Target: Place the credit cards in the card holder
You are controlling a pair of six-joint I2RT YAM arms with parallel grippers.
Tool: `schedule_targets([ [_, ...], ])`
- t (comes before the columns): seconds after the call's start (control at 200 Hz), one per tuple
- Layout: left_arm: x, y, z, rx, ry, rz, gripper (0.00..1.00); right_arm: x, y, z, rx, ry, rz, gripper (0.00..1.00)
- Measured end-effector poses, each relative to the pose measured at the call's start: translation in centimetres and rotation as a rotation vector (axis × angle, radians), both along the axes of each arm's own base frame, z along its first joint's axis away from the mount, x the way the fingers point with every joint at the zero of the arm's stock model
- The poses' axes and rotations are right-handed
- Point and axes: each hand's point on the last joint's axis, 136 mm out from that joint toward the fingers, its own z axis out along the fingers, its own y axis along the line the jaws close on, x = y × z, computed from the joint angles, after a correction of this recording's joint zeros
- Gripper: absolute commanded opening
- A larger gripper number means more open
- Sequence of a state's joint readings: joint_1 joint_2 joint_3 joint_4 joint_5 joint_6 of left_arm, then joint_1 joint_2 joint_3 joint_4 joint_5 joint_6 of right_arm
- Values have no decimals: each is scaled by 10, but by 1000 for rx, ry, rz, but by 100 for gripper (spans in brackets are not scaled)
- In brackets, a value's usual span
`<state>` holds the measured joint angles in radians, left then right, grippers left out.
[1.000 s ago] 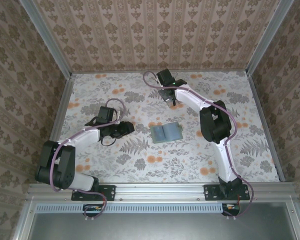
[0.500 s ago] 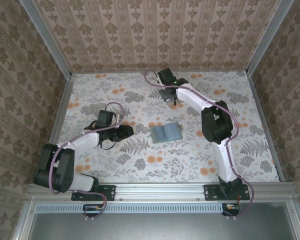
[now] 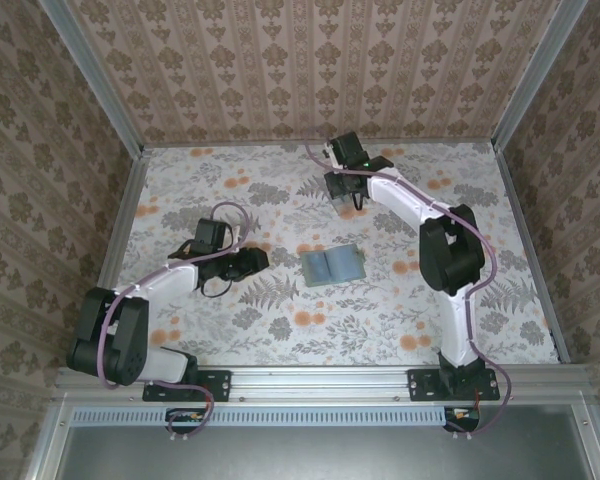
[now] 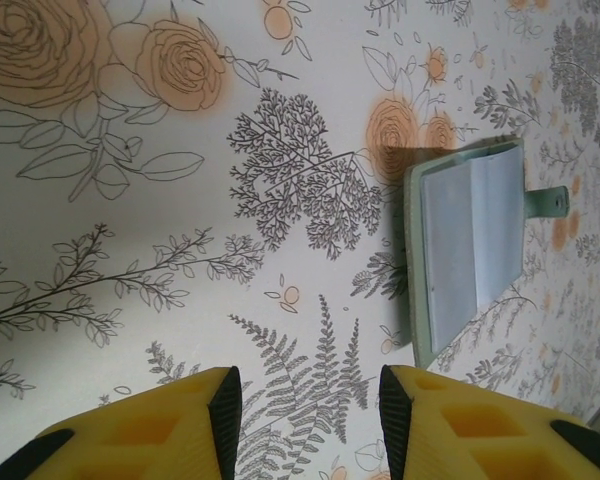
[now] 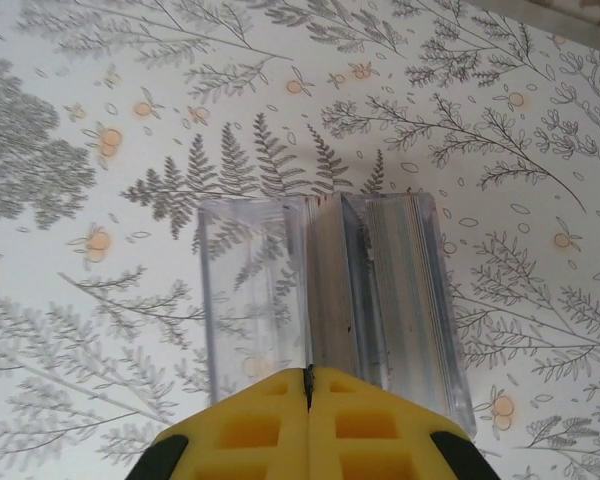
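A clear slotted stand [image 5: 250, 290] stands on the floral tablecloth [image 3: 280, 320].

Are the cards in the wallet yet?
Not yet. Nothing looks done: the card holder lies open with no card showing in it. In hand: the right gripper, fingers together, is at the clear stand, where thin edges look like cards. The left gripper hovers open near the card holder. Every card is left.

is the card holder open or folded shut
Open. The card holder lies spread flat on the table, both halves side by side, its clasp tab sticking out free.
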<state>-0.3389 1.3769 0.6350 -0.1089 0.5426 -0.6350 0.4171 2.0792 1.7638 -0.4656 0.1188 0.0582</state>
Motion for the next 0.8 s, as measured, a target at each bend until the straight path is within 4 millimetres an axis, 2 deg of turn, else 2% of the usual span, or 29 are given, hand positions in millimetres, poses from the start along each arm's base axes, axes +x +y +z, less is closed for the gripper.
schedule_targets([
  [0.11, 4, -6, 9, -23, -23, -15, 43, -8, 0, 25, 125, -31, -24, 0],
  [0.25, 7, -14, 18, -50, -51, -40, 43, -19, -11, 59, 305, -65, -64, 0],
  [0.37, 10, -26, 22, -69, -59, -73, 43, -39, -20, 62, 425, -38, -78, 0],
  [0.445, 9, -35, 23, -86, -51, -105, 43, -59, -17, 53, 498, 25, -49, 0],
  [0.54, 5, -46, 19, -105, -31, -145, 43, -90, -9, 32, 605, 123, 1, 0],
  [0.655, 0, -57, 11, -115, -2, -183, 42, -137, -2, -12, 676, 280, 46, 0],
  [0.8, -3, -69, 4, -122, 6, -217, 40, -180, -2, -60, 725, 421, 48, 0],
])
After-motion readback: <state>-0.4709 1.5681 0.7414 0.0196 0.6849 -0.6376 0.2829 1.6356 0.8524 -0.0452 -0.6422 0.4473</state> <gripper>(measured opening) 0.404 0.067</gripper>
